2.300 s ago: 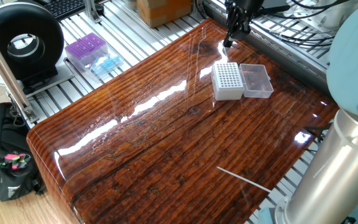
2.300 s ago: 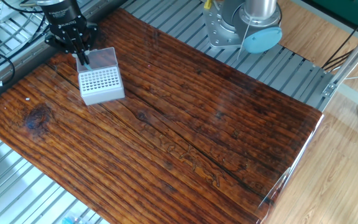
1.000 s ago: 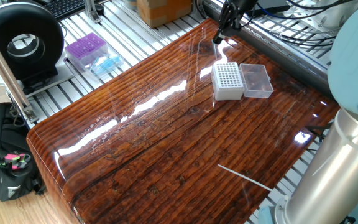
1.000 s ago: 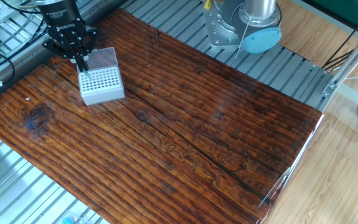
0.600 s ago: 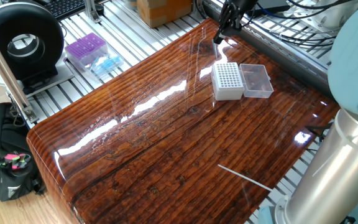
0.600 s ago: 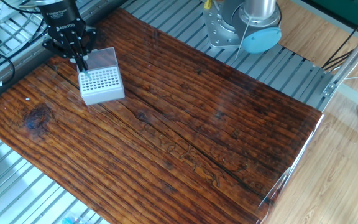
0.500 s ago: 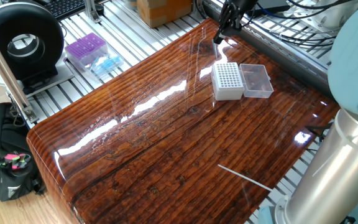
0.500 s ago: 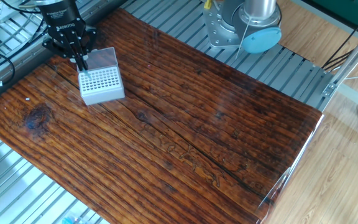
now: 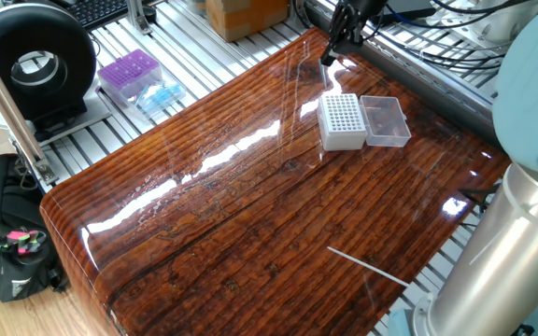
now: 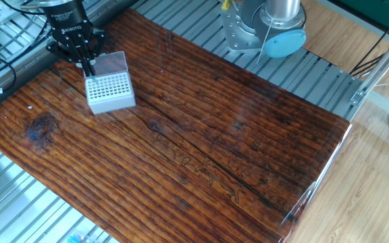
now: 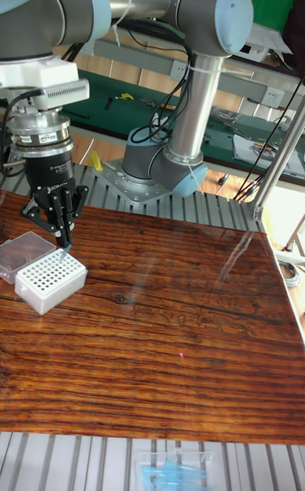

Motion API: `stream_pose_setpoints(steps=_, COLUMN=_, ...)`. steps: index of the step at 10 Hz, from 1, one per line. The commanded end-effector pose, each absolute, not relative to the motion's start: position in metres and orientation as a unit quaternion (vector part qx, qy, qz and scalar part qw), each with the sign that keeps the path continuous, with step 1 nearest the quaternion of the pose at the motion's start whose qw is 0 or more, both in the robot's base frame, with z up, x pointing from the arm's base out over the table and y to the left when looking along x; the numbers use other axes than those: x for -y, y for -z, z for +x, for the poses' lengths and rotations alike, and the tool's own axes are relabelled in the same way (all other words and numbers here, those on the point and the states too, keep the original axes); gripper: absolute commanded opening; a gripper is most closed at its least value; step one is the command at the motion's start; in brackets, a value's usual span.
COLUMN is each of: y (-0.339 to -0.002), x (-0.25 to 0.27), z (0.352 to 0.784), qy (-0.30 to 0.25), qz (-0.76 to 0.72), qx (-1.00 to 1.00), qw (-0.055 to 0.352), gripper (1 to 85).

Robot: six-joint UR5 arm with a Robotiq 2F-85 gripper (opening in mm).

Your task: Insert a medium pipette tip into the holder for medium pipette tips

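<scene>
The holder for medium pipette tips point(image 9: 341, 121) point(image 10: 110, 92) point(image 11: 51, 281) is a small white box with a grid of holes, standing at the table's far corner. Its clear lid point(image 9: 385, 119) point(image 11: 24, 251) lies open beside it. My gripper point(image 9: 330, 54) point(image 10: 87, 69) point(image 11: 62, 238) hangs a little above the holder's rear edge with its fingers together. A thin bluish medium pipette tip point(image 11: 66, 247) point(image 10: 91, 76) pokes down from between them, its point just over the hole grid. In one fixed view the tip is too small to make out.
A purple tip box point(image 9: 129, 73) and a light-blue pack point(image 9: 160, 95) lie on the slatted frame beyond the table. A black round device point(image 9: 35, 65) stands nearby. A thin white cable-tie end sticks out from the arm near its base. The arm's base point(image 10: 269, 27) stands behind the table.
Since 2.3 s ago the gripper shifted slightly off the holder's back edge, and the tip now shows below the fingers. Over the last second nothing has moved.
</scene>
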State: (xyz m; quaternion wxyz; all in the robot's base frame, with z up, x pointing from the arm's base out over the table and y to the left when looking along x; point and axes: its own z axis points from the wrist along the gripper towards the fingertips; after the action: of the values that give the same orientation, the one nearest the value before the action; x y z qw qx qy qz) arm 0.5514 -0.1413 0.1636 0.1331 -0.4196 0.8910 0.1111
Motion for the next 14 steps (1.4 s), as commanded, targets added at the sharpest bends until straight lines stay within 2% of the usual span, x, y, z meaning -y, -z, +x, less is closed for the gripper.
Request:
stream_pose_setpoints(steps=1, y=-0.163, x=0.147, z=0.551, qy=-0.104, qz=-0.398, qx=-0.903, qw=0.125, gripper=1.0)
stream_pose_setpoints(steps=5, y=-0.166, x=0.143, z=0.556, qy=-0.117, qz=-0.364, qx=-0.913, qw=0.140, gripper=1.0)
stream_pose_setpoints(steps=10, y=-0.147, x=0.179, z=0.515, qy=-0.152, qz=-0.389, qx=-0.896, qw=0.151, gripper=1.0)
stream_pose_setpoints(steps=14, y=-0.156, x=0.164, z=0.542, qy=-0.128, qz=-0.369, qx=-0.902, qw=0.181, gripper=1.0)
